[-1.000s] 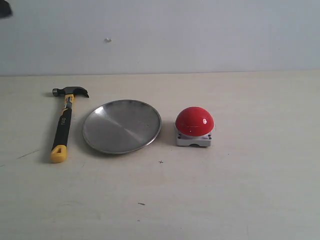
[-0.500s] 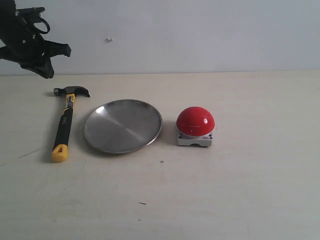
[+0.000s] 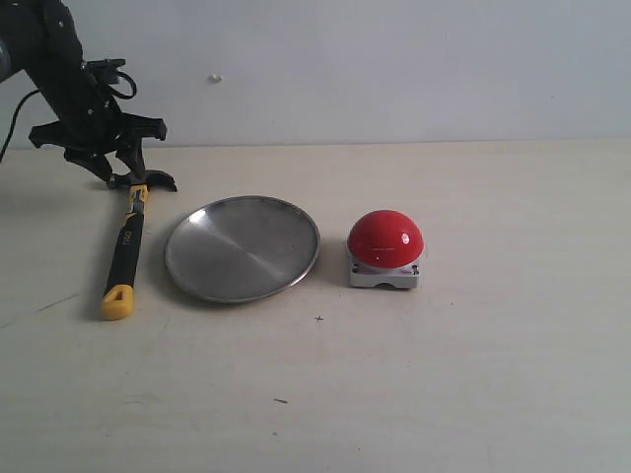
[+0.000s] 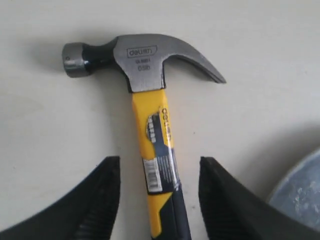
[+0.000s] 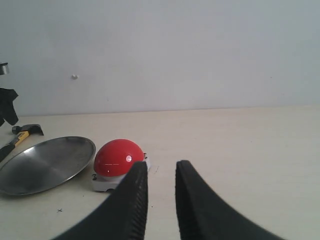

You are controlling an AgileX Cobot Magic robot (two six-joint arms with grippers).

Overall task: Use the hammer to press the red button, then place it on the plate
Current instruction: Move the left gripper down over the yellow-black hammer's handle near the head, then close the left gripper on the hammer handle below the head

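A: Exterior view, with the plate [image 3: 242, 248] taken as clock centre on the table [image 3: 473, 374]. The hammer [image 3: 124, 251] lies flat at 9 o'clock, just beside the rim and not touching it, head toward 12, yellow end toward 6. The red button [image 3: 385, 238] sits at 3 o'clock, near the plate but apart from it.

B: And the left gripper [image 3: 116, 169]?

A: Low over the hammer's head end, about 10 o'clock from the plate. In the wrist view its 2 fingers [image 4: 95, 200] stand wide apart, 1 on either side of the yellow neck, with bare table between each pad and the handle. Nothing is clamped.

B: Why the neck and not mid-handle?

A: A judgement only: a hold close to the head would keep the heavy end from drooping and leave the face free for the dome. The handle runs between the fingers, so closing would pinch its narrow width.

B: The right gripper [image 5: 161, 167]?

A: Absent from the exterior view. Its own wrist view shows fingers a narrow gap apart with nothing between them, facing the button and plate from well back. It is probably parked out of the way.

B: Progress?

A: Early. The hammer is not yet lifted and nothing lies on the plate. Next: close, then lift.
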